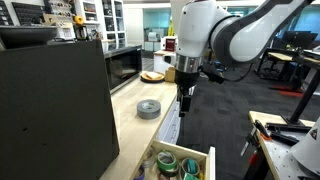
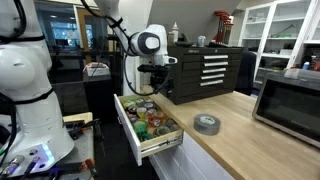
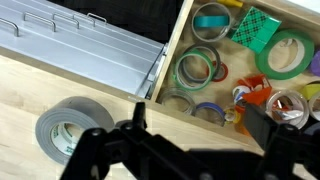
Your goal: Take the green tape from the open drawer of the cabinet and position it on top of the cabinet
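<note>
The drawer (image 3: 171, 48) is pulled open and holds several tape rolls; it also shows in both exterior views (image 1: 208, 160) (image 2: 160, 150). The green tape (image 3: 197, 68) is a dark green ring lying flat near the drawer's wooden side, and it shows in an exterior view (image 1: 167, 160). My gripper (image 3: 200, 122) is open and empty. It hovers above the drawer's edge, a little short of the green tape. It hangs well above the drawer in both exterior views (image 1: 185, 93) (image 2: 155, 85). The cabinet (image 1: 135, 125) has a pale wood top (image 2: 245, 140).
A grey tape roll (image 3: 65, 130) lies on the cabinet top beside the drawer (image 1: 148, 108) (image 2: 207, 124). A large light green roll (image 3: 290, 52) and a teal roll (image 3: 210, 18) lie in the drawer. A big black box (image 1: 50, 110) and a microwave (image 2: 290, 105) stand on the cabinet.
</note>
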{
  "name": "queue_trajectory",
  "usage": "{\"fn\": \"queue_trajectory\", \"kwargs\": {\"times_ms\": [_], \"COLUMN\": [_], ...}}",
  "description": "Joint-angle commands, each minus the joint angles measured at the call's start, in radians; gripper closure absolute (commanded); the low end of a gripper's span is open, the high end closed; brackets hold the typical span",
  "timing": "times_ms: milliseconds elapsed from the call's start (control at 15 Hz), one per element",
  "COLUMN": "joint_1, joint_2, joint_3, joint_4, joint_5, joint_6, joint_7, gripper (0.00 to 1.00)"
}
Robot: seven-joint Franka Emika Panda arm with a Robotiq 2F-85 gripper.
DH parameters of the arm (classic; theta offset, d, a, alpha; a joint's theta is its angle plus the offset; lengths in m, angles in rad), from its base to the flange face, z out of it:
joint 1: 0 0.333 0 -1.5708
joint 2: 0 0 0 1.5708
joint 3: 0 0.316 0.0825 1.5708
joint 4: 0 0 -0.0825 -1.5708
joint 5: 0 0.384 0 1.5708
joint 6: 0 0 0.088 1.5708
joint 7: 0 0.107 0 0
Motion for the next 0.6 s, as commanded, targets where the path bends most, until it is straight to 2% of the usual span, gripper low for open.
{"fn": "queue_trajectory", "kwargs": {"times_ms": [0, 200, 533], "joint_1": [0.007, 0.007, 0.007], "joint_2": [0.034, 0.095, 0.104], "joint_3": [-0.01, -0.013, -0.012], "joint_4": [0.031, 0.083, 0.082], "joint_5": [0.005, 0.008, 0.012], "joint_6": [-0.002, -0.002, 0.007], "joint_7": [-0.013, -0.029, -0.033], "gripper": [0.0, 0.0, 0.0]}}
